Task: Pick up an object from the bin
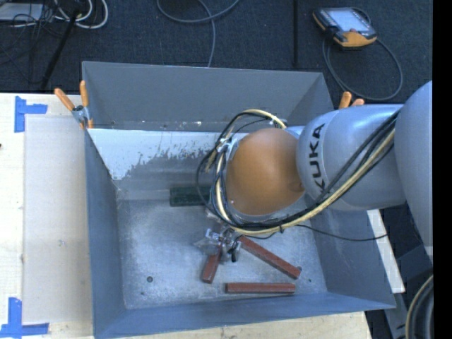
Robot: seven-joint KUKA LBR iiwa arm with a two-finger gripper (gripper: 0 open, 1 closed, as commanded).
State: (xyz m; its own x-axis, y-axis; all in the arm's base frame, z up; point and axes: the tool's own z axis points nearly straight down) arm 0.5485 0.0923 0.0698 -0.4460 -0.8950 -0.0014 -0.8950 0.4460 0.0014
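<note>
Grey bin (106, 210), arm (353, 168) in from the right. Step looked like the approach: gripper (222, 244) sat at the upper end of a short brown bar (210, 268), front-centre of the floor. Apart or together, couldn't tell. Next prob. needs a grip across its narrow width, clear of the longer slanted bar (272, 258). Short bar: flat, reddish-brown, lying tilted.
</note>
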